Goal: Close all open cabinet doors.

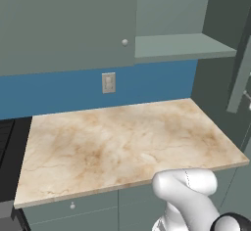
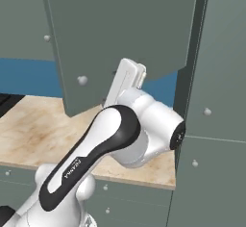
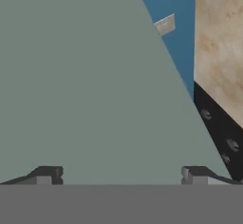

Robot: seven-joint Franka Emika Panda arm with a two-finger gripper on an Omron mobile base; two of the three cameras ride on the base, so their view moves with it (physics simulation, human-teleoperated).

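Note:
One upper cabinet door point(image 2: 120, 33) stands swung out over the counter, with its round knob point(image 2: 82, 80) near the lower left corner. From the left base view this open door point(image 1: 240, 76) shows edge-on at the right, beside the bare cabinet shelf point(image 1: 181, 46). Left of it, another door point(image 1: 63, 24) is shut, with its knob point(image 1: 124, 42) low on the right. My hand point(image 2: 127, 79) reaches up in front of the open door's lower edge. The gripper point(image 3: 121, 178) is open, its fingertips point(image 3: 47, 175) wide apart, and the door's flat face point(image 3: 80, 76) lies close in front.
A marble counter point(image 1: 122, 142) runs below, with a wall outlet point(image 1: 108, 82) on the blue backsplash. A black stove point(image 1: 9, 151) borders the counter's left end. Drawer fronts point(image 1: 72, 206) sit under it. A tall cabinet point(image 2: 216, 101) rises at the right.

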